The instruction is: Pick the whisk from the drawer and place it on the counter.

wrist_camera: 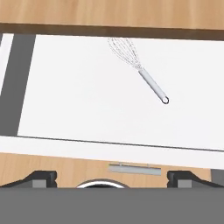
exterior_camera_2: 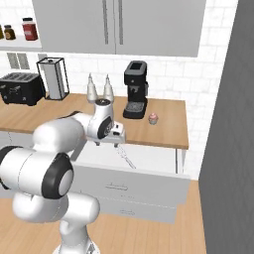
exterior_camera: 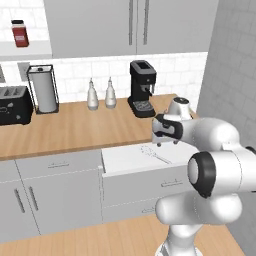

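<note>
Jaws stand spread and empty on the gripper (wrist_camera: 112,178) at bottom centre, above the open drawer (wrist_camera: 65,109), whose whisk (wrist_camera: 139,70) lies diagonally in the upper right; risk: a slim handle slipping aside if descent is off-centre.

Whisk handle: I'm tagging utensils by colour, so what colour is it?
Pale grey metal; the whisk shows best in the hand view, against the white drawer.
</note>
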You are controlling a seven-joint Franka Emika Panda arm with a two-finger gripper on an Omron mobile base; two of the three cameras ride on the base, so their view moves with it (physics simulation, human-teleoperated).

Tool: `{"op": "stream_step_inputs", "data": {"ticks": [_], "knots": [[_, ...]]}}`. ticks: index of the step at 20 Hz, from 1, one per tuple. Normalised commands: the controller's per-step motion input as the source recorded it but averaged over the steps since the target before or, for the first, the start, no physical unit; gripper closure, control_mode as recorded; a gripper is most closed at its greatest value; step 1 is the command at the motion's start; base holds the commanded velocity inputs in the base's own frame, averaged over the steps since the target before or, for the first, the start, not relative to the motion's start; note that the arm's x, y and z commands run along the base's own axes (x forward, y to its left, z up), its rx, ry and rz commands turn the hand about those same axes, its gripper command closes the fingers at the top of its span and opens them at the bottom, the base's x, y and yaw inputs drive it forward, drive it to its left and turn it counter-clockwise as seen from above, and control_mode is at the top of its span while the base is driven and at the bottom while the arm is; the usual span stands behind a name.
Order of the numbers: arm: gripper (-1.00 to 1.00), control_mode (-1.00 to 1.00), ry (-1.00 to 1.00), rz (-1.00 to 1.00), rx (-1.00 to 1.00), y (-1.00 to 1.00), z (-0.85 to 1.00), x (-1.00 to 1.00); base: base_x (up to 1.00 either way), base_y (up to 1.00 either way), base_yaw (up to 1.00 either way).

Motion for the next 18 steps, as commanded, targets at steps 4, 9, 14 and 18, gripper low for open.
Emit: {"op": "stream_step_inputs", "data": {"ticks": [4, 9, 14, 18], "knots": [[-1.0, -1.0, 0.0, 0.0, 0.0, 0.0, -0.31, 0.0, 0.0, 0.0, 0.0], [-1.0, -1.0, 0.0, 0.0, 0.0, -0.06, -0.45, 0.0, 0.0, 0.0, 0.0], [-1.0, -1.0, 0.0, 0.0, 0.0, -0.05, -0.41, 0.0, 0.0, 0.0, 0.0], [-1.0, -1.0, 0.02, 0.0, 0.0, -0.05, -0.33, 0.0, 0.0, 0.0, 0.0]]}}
